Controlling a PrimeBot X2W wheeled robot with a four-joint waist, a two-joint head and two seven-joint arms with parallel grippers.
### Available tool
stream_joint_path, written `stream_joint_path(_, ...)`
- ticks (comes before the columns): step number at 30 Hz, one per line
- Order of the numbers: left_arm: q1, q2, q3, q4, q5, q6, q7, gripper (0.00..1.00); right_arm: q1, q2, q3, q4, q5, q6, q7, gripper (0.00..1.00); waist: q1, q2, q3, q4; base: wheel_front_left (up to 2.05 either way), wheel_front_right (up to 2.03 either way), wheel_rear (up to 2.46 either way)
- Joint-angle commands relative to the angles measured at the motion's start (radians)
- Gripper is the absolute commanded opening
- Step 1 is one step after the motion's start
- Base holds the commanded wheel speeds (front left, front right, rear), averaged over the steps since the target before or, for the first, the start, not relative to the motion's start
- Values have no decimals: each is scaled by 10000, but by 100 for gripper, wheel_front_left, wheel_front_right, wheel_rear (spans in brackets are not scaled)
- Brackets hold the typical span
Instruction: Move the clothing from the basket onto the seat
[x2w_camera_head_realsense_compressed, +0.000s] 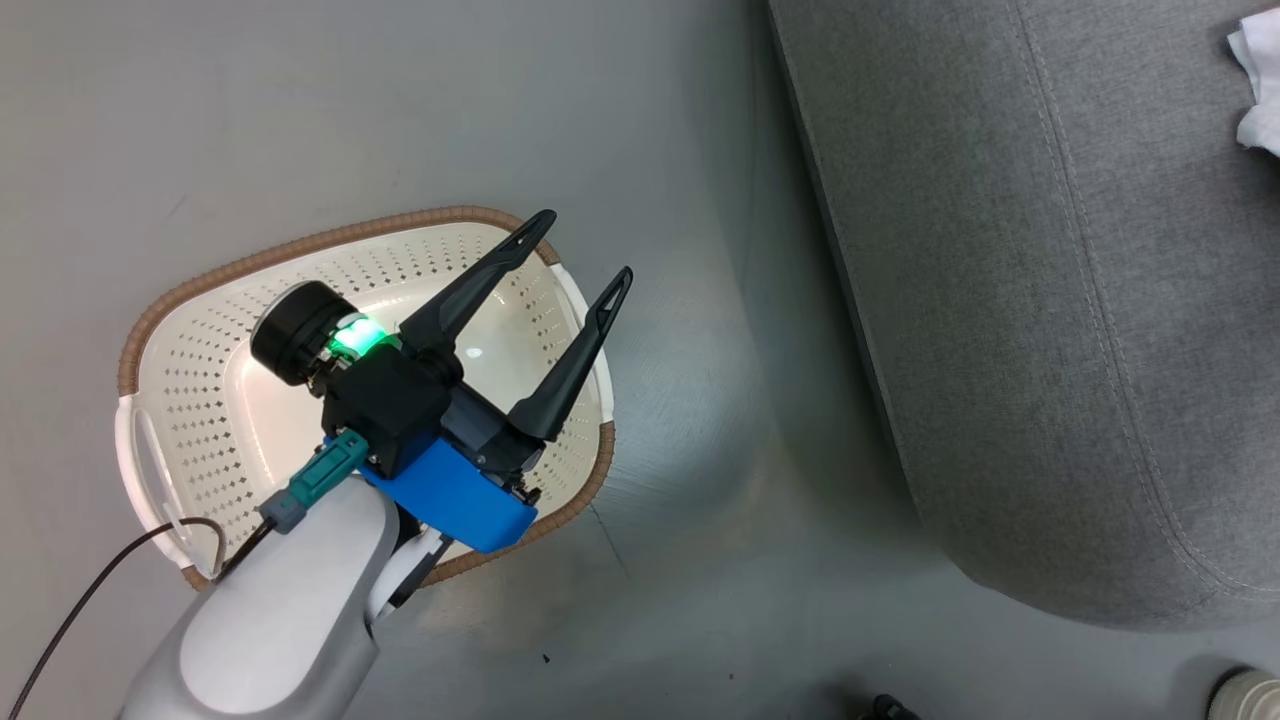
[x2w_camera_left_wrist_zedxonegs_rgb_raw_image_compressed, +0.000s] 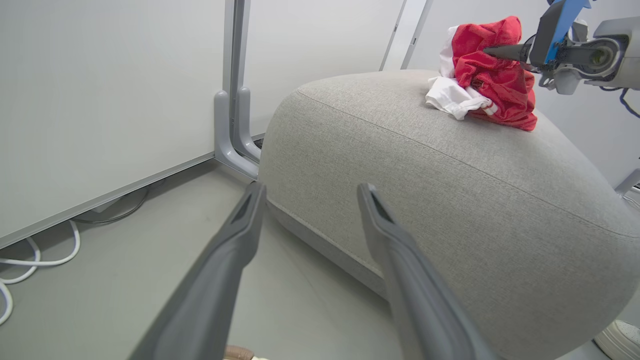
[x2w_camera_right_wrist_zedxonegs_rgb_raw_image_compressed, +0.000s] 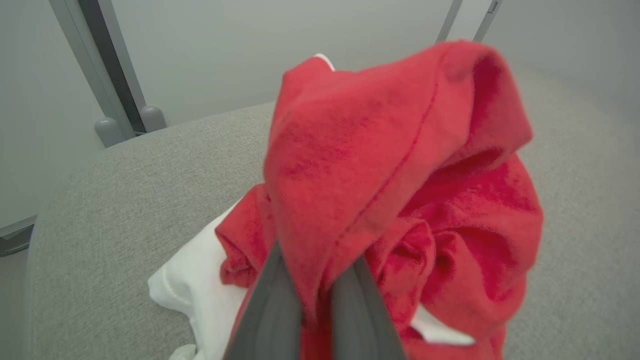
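Our left claw (x2w_camera_head_realsense_compressed: 585, 244) hangs spread wide, gripping nothing, above the basket (x2w_camera_head_realsense_compressed: 190, 390) on the floor (x2w_camera_head_realsense_compressed: 700, 600). Our right claw (x2w_camera_right_wrist_zedxonegs_rgb_raw_image_compressed: 317, 260) is pinched tight on the red clothing (x2w_camera_right_wrist_zedxonegs_rgb_raw_image_compressed: 400, 150), whose lower folds rest on the grey seat (x2w_camera_left_wrist_zedxonegs_rgb_raw_image_compressed: 400, 175).

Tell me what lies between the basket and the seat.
Bare grey floor; nothing rests on that stretch between the basket and the seat, as the head view shows.

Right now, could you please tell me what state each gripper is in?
Left gripper: open, holding nothing, over the basket.
Right gripper: shut on the red clothing resting on the seat.
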Motion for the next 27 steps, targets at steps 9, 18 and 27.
stream_joint_path(9,131,37,138,-27,124,-37,-31,100,-393,-132,421,1094,-512,-7,-649,0,-3,-1,-66,58,0,0,0)
stream_joint_path(18,371,-248,389,112,-4,-39,-31,100,-487,-310,623,1492,-892,-7,-717,100,-3,-1,-550,164,0,0,0)
stream_joint_path(27,1392,-960,1168,610,-185,-40,-31,100,679,-593,1734,1335,-1437,-7,-1024,100,-3,-1,-2399,511,0,0,0)
